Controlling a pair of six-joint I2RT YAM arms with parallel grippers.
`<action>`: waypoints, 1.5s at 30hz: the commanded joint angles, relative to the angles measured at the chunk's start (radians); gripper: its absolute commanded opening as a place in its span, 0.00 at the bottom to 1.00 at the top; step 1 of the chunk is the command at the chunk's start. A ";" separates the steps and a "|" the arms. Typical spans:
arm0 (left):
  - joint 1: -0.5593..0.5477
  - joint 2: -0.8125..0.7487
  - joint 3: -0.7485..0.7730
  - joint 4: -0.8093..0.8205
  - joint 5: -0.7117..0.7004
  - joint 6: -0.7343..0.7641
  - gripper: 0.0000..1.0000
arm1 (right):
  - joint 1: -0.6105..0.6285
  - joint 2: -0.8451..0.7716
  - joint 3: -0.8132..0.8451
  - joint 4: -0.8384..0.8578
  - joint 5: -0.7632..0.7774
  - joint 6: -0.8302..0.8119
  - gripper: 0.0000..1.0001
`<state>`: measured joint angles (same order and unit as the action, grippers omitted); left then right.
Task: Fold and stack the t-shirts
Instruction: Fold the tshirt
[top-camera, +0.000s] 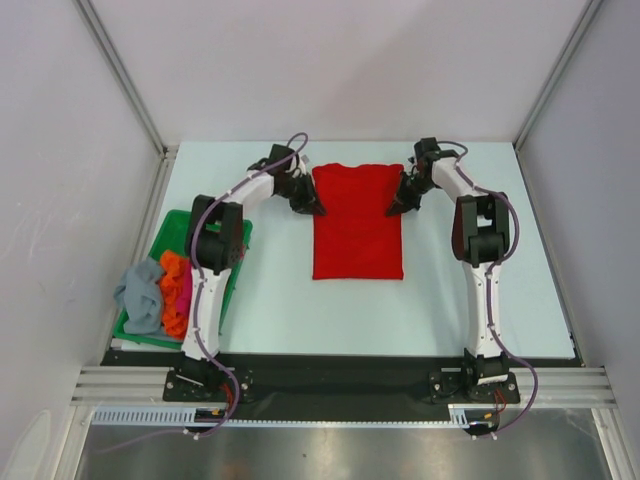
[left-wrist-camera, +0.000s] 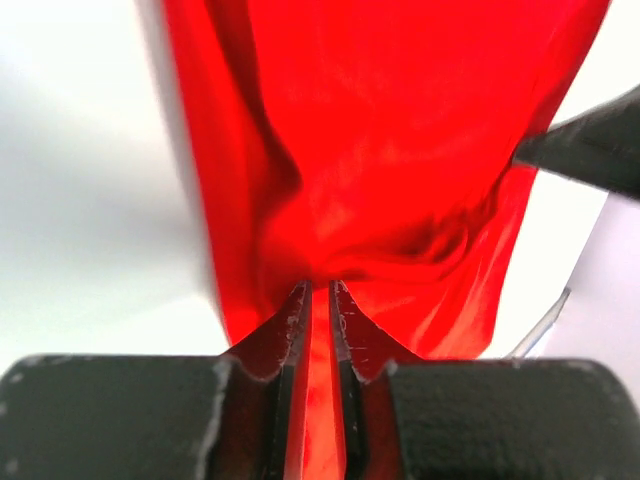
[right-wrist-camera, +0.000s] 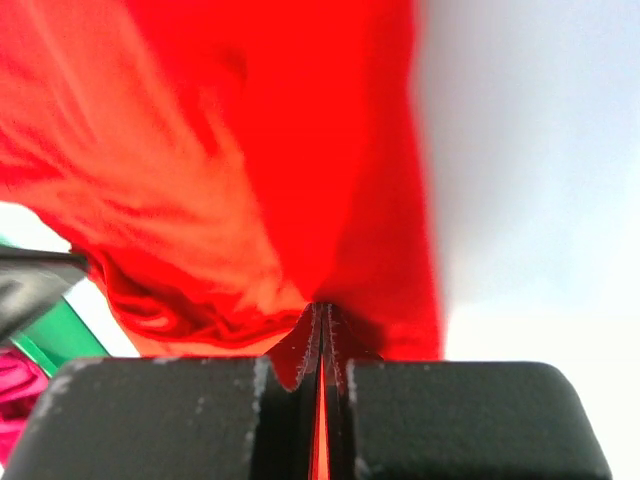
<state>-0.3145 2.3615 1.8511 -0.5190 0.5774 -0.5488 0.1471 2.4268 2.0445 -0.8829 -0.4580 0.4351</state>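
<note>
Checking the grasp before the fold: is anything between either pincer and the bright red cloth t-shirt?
Nothing visible: left pincer and right pincer are each shut directly on the bright red cloth t-shirt.

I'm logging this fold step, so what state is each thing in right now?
red t-shirt: flat on the table, pinched at both sides.
left claw: shut on the red t-shirt.
right claw: shut on the red t-shirt.
grey t-shirt: crumpled on the green tray.
orange t-shirt: crumpled on the tray.
pink t-shirt: crumpled on the tray.
</note>
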 joint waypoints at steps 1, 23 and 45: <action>0.034 0.059 0.170 -0.035 -0.013 0.027 0.17 | -0.032 0.026 0.075 -0.019 0.001 -0.022 0.02; -0.009 -0.416 -0.457 0.214 0.001 -0.007 0.31 | -0.037 -0.163 -0.216 0.067 -0.056 -0.064 0.18; -0.009 -0.690 -0.986 0.306 0.124 -0.046 0.58 | 0.028 -0.702 -0.932 0.186 -0.027 -0.099 0.65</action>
<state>-0.3248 1.6585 0.8963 -0.3134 0.6106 -0.5438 0.2054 1.7634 1.1976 -0.7883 -0.4187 0.3363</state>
